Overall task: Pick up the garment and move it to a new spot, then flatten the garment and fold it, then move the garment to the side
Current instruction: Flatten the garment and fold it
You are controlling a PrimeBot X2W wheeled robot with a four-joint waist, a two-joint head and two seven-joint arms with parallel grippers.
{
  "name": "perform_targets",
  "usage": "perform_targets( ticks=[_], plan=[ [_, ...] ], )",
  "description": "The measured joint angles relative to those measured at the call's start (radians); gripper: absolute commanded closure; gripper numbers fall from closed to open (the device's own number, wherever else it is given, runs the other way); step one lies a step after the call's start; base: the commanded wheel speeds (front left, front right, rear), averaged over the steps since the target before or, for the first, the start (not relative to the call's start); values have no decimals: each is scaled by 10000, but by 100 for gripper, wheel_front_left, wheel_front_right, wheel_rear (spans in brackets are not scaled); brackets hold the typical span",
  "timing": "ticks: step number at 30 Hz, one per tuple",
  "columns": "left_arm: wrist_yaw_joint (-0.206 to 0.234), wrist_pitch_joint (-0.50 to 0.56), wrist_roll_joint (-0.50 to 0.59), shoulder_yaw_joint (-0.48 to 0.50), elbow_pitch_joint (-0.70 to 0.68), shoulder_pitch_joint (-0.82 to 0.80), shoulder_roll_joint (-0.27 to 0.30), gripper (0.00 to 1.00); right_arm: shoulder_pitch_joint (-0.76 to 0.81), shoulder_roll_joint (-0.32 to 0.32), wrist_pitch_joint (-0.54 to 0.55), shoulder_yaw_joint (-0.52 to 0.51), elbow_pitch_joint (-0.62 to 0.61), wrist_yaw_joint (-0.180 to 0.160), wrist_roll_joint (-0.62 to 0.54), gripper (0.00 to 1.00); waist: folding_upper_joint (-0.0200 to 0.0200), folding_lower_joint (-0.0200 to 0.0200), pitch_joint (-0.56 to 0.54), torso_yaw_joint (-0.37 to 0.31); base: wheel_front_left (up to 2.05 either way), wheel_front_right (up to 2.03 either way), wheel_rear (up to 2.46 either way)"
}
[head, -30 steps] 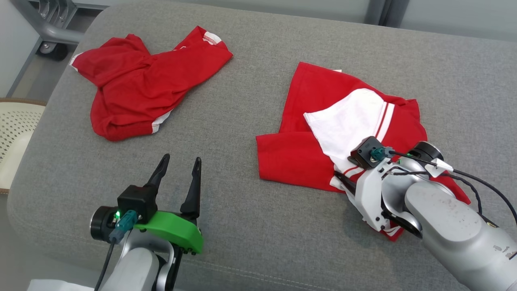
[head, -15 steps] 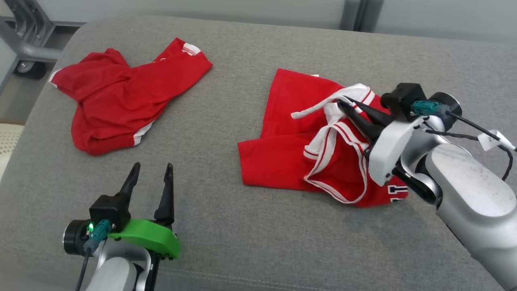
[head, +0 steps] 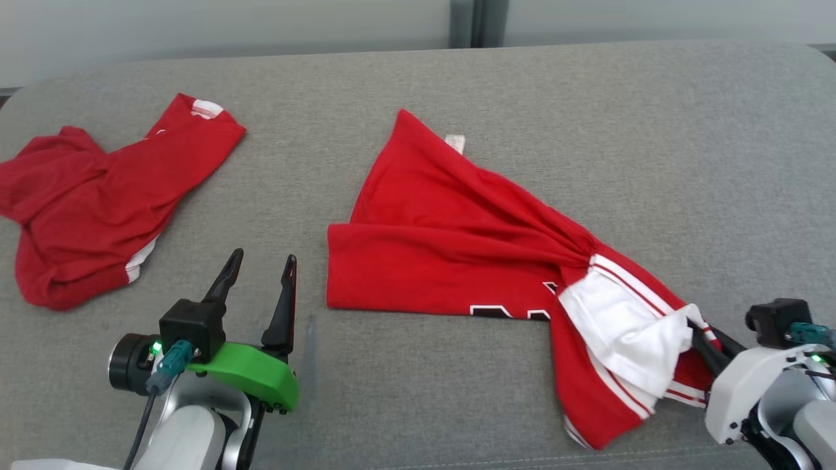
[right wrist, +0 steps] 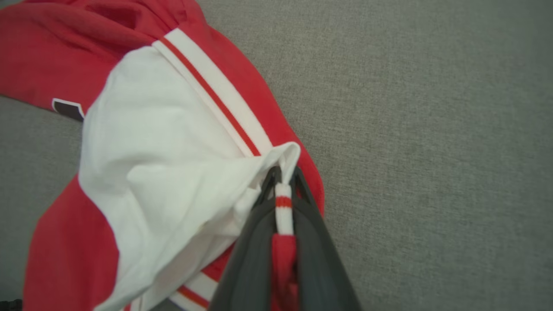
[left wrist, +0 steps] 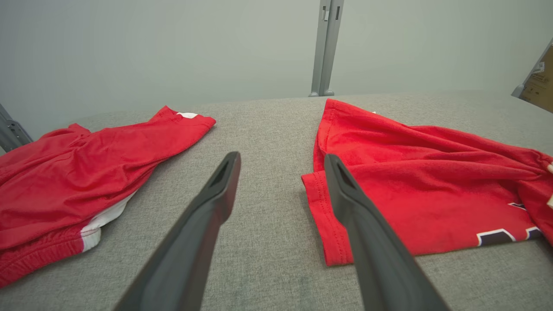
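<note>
Saw garment [head: 444,248] drawn out long by right gripper [head: 693,328].
Found right gripper clenched on striped white-and-red trim near front right corner of grey cushion [head: 588,130]; a second ago, found it over a bunched heap. Noted garment now stretched from mid-cushion toward that corner. Found left gripper [head: 261,274] released, empty, near front edge as before, with second red garment [head: 98,196] at left edge. Noted camera shift. Recorded pale wall and grey metal post [left wrist: 325,47] beyond far edge.

Head overlooks garment [head: 444,261]; wrist cameras face it closer.
</note>
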Motion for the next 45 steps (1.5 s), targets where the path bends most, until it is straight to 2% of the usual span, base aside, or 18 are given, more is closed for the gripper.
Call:
perform_targets(
  ticks=[3, 7, 13, 19, 22, 23, 25, 26, 27, 28, 34, 45],
  plan=[
    [-2, 155, 180, -44, -92, -155, 44, 0, 368, -322, -253, -280, 79, -157, 88, 100, 0, 0, 59, -393, 0, 0, 0],
    [-2, 353, 259, -33, -313, -318, 153, 0, 359, -537, -600, -520, 94, -140, 109, 100, 0, 0, 188, -917, 0, 0, 0],
    [-86, 1001, 410, -372, -424, -1011, 236, 0, -112, -568, -803, -529, 134, 219, 107, 100, 0, 0, 502, -1676, 0, 0, 0],
    [-360, 1967, 447, -936, -456, -2813, -362, 0, -759, -337, -1022, -474, 115, 527, 107, 100, 0, 0, 1143, -2155, 0, 0, 0],
    [-443, 2589, 476, -976, -125, -3661, -510, 0, -1059, -46, -1055, -278, 123, 656, 75, 95, 0, 0, 1509, -2346, 0, 0, 0],
    [-443, 2805, 499, -980, 65, -3928, -520, 0, -1189, 65, -1060, -209, 125, 709, 67, 93, 0, 0, 1634, -2413, 0, 0, 0],
    [-443, 3264, 495, -938, 477, -4344, -552, 0, -1475, 330, -1104, -42, 136, 819, -15, 71, 0, 0, 1870, -2554, 0, 0, 0],
    [-445, 3452, 560, -953, 704, -4532, -508, 0, -1606, 485, -1147, 29, 138, 834, -105, 52, 0, 0, 1986, -2635, 0, 0, 0],
    [-447, 3639, 660, -955, 892, -4689, -412, 0, -1742, 650, -1189, 105, 136, 874, -142, 20, 0, 0, 2092, -2722, 0, 0, 0],
    [-447, 3812, 654, -899, 1091, -4817, -347, 0, -1863, 813, -1231, 180, 142, 907, -194, 0, 0, 0, 2189, -2818, 0, 0, 0],
    [-533, 4314, 746, -736, 2036, -5382, 15, 0, -2209, 1469, -1490, 500, 449, 1003, -282, 0, 0, 0, 2666, -3473, 0, 0, 0],
    [-639, 4757, 715, -497, 3394, -5846, 136, 0, -2221, 1860, -1747, 725, 1231, 1037, -370, 0, 0, 0, 2944, -4467, 0, 0, 0]
  ],
)
